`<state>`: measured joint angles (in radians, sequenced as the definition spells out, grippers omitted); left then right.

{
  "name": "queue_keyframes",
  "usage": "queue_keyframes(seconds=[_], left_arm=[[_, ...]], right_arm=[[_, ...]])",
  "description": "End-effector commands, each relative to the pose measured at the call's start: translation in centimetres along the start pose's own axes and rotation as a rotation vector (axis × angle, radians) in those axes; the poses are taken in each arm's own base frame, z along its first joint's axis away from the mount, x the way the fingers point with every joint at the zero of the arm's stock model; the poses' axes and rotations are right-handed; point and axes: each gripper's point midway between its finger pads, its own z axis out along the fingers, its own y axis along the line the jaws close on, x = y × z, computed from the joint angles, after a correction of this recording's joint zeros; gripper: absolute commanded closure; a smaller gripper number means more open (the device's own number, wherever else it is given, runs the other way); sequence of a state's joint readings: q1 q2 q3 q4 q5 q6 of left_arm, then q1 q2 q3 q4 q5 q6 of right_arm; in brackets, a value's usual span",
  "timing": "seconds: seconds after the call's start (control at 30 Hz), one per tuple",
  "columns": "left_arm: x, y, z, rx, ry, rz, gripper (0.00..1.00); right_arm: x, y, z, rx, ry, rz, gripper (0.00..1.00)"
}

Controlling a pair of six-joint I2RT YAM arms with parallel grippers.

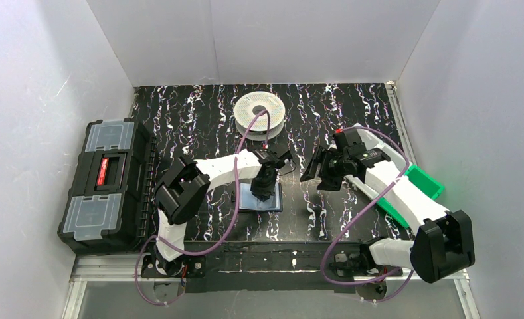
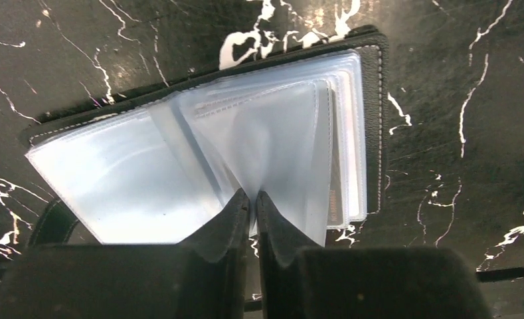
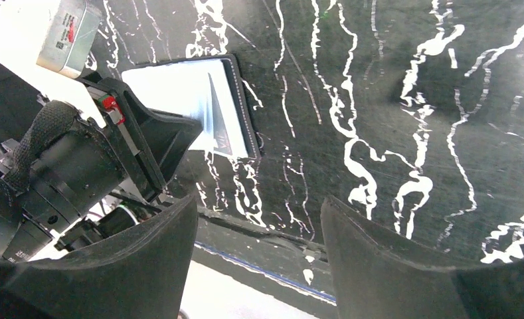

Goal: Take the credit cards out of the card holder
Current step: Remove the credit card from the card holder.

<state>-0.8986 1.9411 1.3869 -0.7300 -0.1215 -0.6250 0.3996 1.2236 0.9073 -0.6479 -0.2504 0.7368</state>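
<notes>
Black marbled table between white walls; the card holder lies open near the middle of its near edge, long axis along that edge; left gripper is clenched on a clear sleeve directly ahead; right gripper released, well apart rightward.

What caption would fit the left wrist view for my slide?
Left tool pinches a clear plastic sleeve of the open black card holder lying on the marbled tabletop.
</notes>
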Motion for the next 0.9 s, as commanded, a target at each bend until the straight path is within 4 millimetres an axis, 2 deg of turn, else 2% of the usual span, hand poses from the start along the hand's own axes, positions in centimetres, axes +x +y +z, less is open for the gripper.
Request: queue_keyframes(seconds=[0.0, 0.17, 0.33, 0.43, 0.63, 0.87], left_arm=[[1.3, 2.2, 1.8, -0.021, 0.047, -0.028, 0.98], [1.5, 1.2, 0.6, 0.209, 0.073, -0.11, 1.0], [0.9, 0.5, -0.5, 0.41, 0.083, -0.196, 1.0], [0.9, 0.6, -0.7, 0.459, 0.099, -0.218, 1.0], [0.7, 0.6, -1.0, 0.518, 0.111, -0.244, 1.0], [0.7, 0.7, -0.9, 0.538, 0.122, -0.258, 1.0]], right_arm=[[-0.1, 2.6, 0.7, -0.098, 0.022, -0.019, 0.26], [1.0, 4.1, 2.2, -0.145, 0.075, -0.037, 0.33], [2.1, 5.8, 3.8, -0.186, 0.139, -0.046, 0.5], [3.1, 6.7, 4.9, -0.204, 0.191, -0.048, 0.57], [4.5, 8.1, 6.8, -0.214, 0.256, -0.067, 0.61], [5.5, 8.7, 9.2, -0.193, 0.306, -0.071, 0.65]])
